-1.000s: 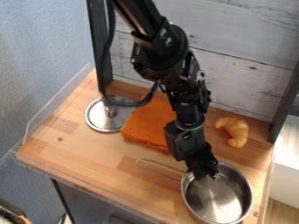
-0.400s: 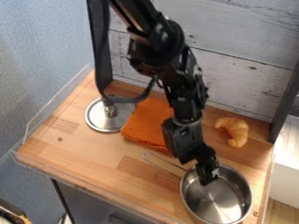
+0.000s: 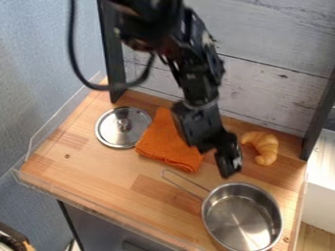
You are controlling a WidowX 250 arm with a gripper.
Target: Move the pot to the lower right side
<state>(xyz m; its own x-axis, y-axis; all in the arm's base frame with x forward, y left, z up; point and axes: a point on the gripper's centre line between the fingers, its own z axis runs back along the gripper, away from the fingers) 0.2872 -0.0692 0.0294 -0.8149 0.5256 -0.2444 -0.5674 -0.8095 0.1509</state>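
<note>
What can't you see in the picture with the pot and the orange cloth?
In the camera view:
- The orange cloth's upper right part: the robot arm hides it.
- The arm's base: cut off by the top edge.
- What is under the lid, if anything: the lid covers it.
- The pot's underside: its own body hides it.
- The corner thing at bottom left: cut off by the edges.

on the flat light-brown wooden tabletop (image 3: 98, 171), the round silver metal lid (image 3: 111, 131) lies left of the folded orange cloth (image 3: 163, 144), the curved golden croissant (image 3: 266, 147) right of centre, the round silver metal pot (image 3: 242, 218) lower right.
</note>
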